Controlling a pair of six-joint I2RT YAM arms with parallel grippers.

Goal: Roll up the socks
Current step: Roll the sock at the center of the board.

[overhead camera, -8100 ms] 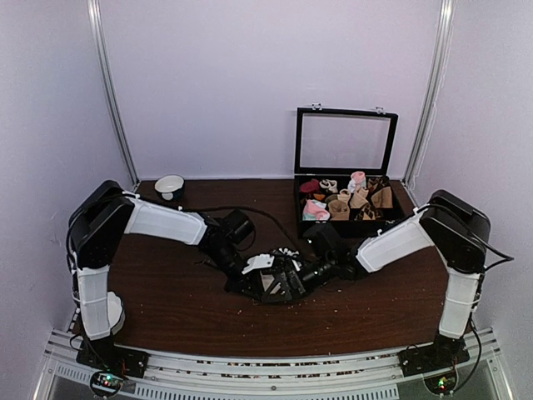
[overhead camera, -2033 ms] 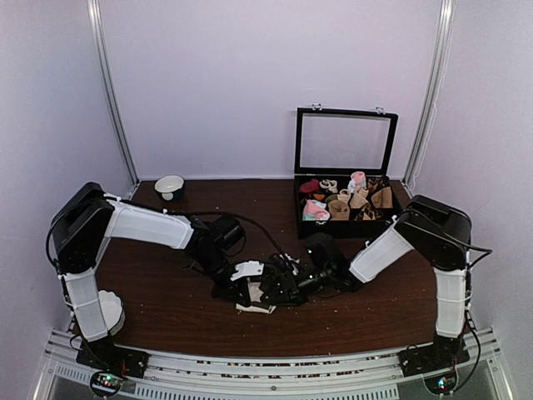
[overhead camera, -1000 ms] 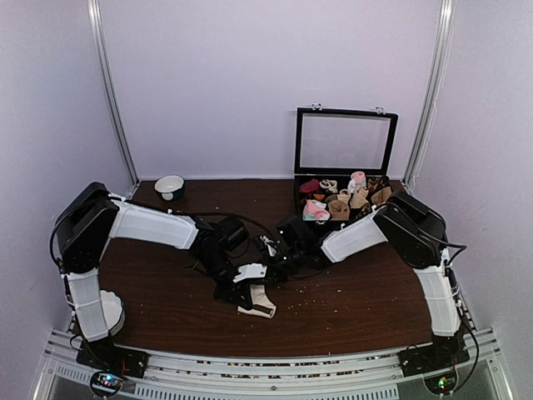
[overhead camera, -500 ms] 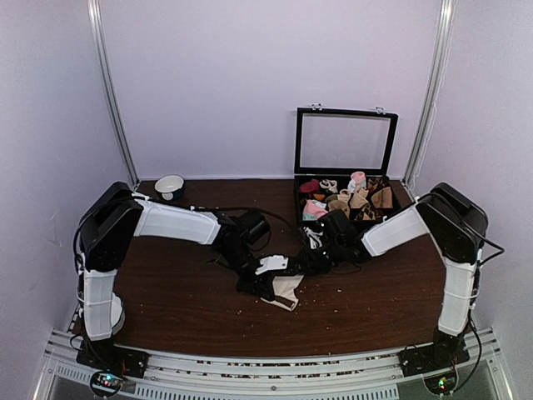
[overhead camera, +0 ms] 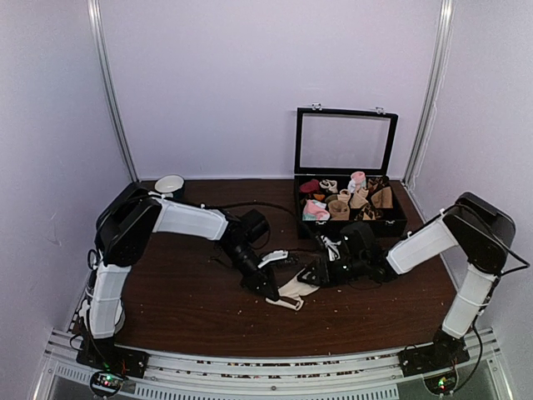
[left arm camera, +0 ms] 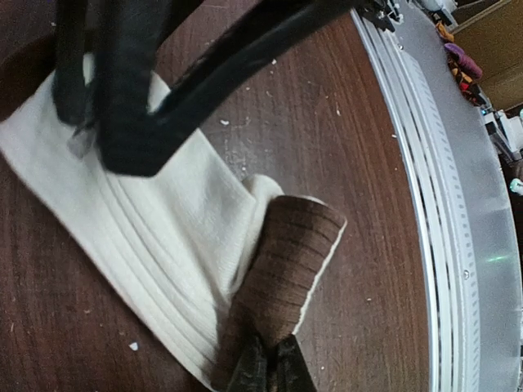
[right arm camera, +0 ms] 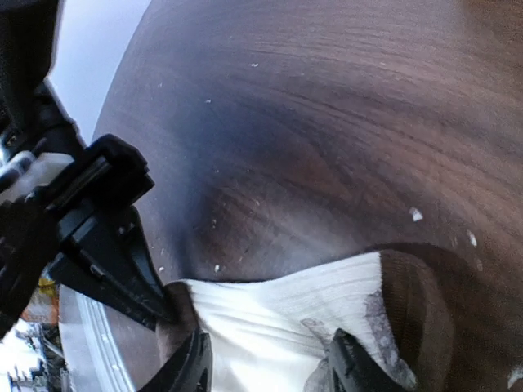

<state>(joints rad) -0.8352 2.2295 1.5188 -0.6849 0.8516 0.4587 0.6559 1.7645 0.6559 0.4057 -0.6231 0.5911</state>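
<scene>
Two pincers meet mid-worktop (overhead camera: 183, 312) in top view, socks (overhead camera: 298, 288) lying betw. left pincer (overhead camera: 272, 293) & right pincer (overhead camera: 321, 272). Left wrist: left pincer clenched on the socks' brown rolled end, prob. so the roll can't unwind. Right wrist: right pincer released, fingers (right arm camera: 194, 363) straddling the pale cloth, likely ready to re-grip.

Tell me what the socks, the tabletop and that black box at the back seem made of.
The socks look like soft knitted fabric: cream with fine ribs, brown and ribbed where folded over. The tabletop looks like dark wood or wood-look laminate, matte, with visible grain. The box is black, maybe plastic or painted wood; its raised lid seems to hold a clear pane.
</scene>
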